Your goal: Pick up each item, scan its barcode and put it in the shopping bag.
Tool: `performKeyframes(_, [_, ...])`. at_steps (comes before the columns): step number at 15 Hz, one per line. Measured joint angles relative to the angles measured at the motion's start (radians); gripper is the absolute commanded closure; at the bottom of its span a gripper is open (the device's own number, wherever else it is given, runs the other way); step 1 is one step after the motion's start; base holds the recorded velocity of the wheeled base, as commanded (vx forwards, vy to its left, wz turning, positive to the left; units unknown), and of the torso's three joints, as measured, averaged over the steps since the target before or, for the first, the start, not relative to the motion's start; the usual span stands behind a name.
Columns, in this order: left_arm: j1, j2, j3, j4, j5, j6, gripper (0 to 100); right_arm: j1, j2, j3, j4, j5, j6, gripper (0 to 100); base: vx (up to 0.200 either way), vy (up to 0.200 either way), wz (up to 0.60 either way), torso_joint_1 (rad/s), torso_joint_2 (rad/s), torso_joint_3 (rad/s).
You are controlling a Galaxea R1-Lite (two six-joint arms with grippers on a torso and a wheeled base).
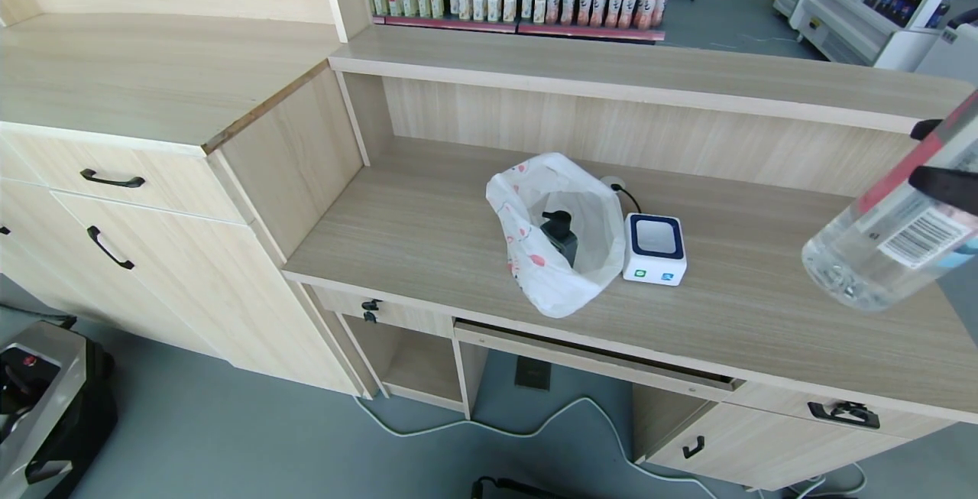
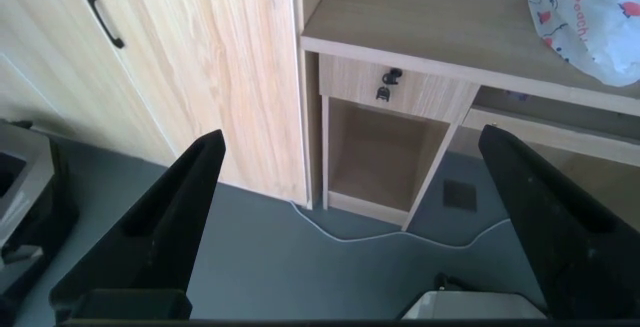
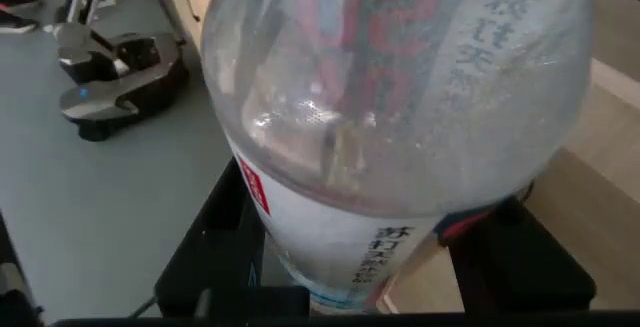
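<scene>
Right pincer [image 1: 938, 157] is seen clenched on a clear bottle [image 1: 879, 254], held in the air above the right end of the counter [image 1: 764, 308]. In the right wrist view the bottle's body is gripped between the two black fingers [image 3: 215, 257], one on each side of the label. The bottle's long axis is tilted: the rounded base is pointed down and toward the robot's left, while the neck end rises to the right and is cut off by the frame. The barcode [image 1: 917, 238] is turned upward, toward the head camera.

On the counter, well apart to the robot's left of the bottle and lower, the white scanner [image 1: 654, 248] is found with its dark-rimmed window [image 1: 655, 234] facing up. So the code is judged to be facing away from the window; a carry to the left and a roll of the bottle about its long axis would be needed before a scan could be read. The bag [image 1: 558, 231] stands open just beside the scanner, touching it on the far left side, and a dark item [image 1: 560, 235] is already lodged in it.

The left pincer [image 2: 352, 142] is held released, its fingers spread wide, low in front of the counter's left end over the floor [image 2: 300, 267]. The right arm is therefore the nearer one for both the scan and the drop.
</scene>
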Motion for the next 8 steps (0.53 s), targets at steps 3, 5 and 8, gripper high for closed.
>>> performKeyframes(3, [0.000,0.000,0.000,0.000,0.000,0.000,0,-0.253,0.076,0.139,-0.268,-0.033,-0.237,100,0.000,0.000,0.00,0.000,0.00,0.000])
performKeyframes(5, [0.000,0.000,0.000,0.001,0.000,0.000,0,-0.361,0.165,0.200,-0.429,-0.040,-0.346,100,0.000,0.000,0.00,0.000,0.00,0.000])
performKeyframes(8, [0.000,0.000,0.000,0.000,0.000,0.000,0,-0.442,0.324,0.216,-0.653,-0.042,-0.442,100,0.000,0.000,0.00,0.000,0.00,0.000])
